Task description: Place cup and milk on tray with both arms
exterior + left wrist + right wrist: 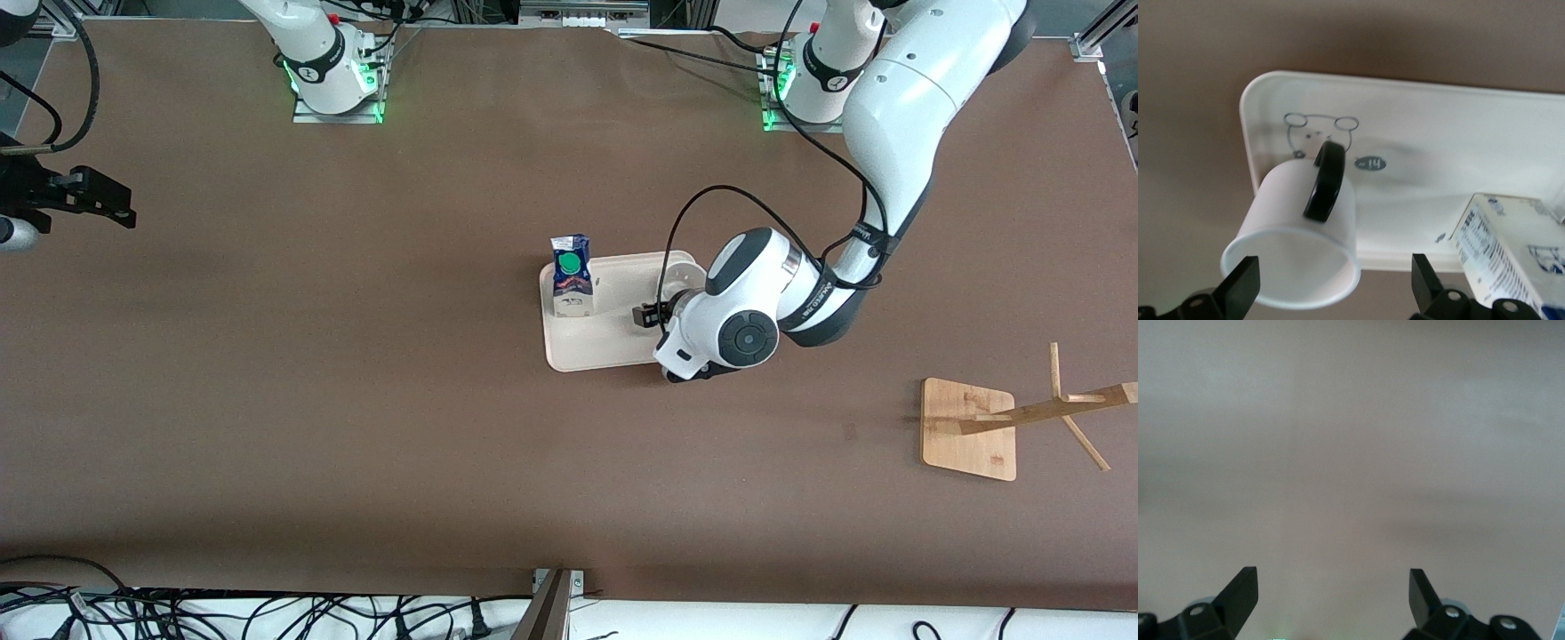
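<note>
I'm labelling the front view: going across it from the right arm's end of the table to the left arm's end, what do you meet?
Right gripper → milk → tray → left gripper → wooden stand.

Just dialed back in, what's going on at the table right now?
The milk stands on the tray. The cup is at the tray's end toward the left arm, and the left gripper is right at it with fingers open on either side, not clamped. The right gripper waits open over bare table at the right arm's end. A wooden stand sits off toward the left arm's end.
</note>
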Controlling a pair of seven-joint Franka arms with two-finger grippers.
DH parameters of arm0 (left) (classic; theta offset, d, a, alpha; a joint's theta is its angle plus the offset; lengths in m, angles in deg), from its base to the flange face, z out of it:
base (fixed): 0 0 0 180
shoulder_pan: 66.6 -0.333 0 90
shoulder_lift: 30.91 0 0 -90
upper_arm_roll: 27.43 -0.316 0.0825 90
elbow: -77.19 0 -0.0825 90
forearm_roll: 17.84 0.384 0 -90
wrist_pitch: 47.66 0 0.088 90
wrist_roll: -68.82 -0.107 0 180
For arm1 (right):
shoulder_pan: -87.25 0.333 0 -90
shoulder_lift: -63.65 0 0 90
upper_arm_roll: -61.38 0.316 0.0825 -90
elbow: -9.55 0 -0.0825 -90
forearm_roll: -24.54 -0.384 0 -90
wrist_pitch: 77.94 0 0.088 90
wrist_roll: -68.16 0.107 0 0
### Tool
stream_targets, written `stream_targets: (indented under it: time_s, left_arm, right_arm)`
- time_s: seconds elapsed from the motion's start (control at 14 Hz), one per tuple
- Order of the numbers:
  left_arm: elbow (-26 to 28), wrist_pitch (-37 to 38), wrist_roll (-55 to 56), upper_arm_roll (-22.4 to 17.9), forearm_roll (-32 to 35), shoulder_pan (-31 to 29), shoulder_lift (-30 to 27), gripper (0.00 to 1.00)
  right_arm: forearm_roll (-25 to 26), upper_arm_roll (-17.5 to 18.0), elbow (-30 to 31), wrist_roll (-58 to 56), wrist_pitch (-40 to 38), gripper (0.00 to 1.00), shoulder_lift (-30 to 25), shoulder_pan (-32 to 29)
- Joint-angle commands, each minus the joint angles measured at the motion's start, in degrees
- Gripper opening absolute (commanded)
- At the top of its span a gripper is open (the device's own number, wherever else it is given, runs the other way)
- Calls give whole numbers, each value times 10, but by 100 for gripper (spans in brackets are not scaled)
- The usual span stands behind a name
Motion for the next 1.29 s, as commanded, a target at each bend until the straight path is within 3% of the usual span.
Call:
stream_targets:
  time_s: [0.0, 0.22, 0.36, 0.5, 0.72, 0.93, 1.08, 1.22]
  left_arm:
    - [-49, 80, -16, 7, 15, -1, -35, 100]
    - [-90, 101, -150, -2, 15, -17, -94, 100]
    - [-98, 103, -220, -9, 14, -70, -116, 100]
    - [-97, 106, -263, -3, 17, -128, -152, 100]
    - [-97, 118, -376, -11, 97, -159, -205, 100]
    - [-81, 144, -441, -17, 94, -202, -244, 100]
    - [-20, 118, -442, -87, 70, -165, -300, 100]
    - [83, 54, -439, -191, -30, -115, -375, 100]
  right_arm:
    - [12, -8, 17, -9, 4, 100, -15, 9]
    - [15, -8, 1, -33, -5, 100, -3, 7]
    - [14, -8, -11, -33, -16, 100, 3, 6]
    - [8, -9, -12, -32, -19, 100, 5, 0]
    - [10, -9, -12, -30, -26, 100, 5, -2]
    - [9, -9, -12, -29, -27, 100, 5, -1]
    - [8, -10, -12, -25, -26, 100, 5, -4]
    - [-26, -25, -12, -11, -27, 100, 8, -14]
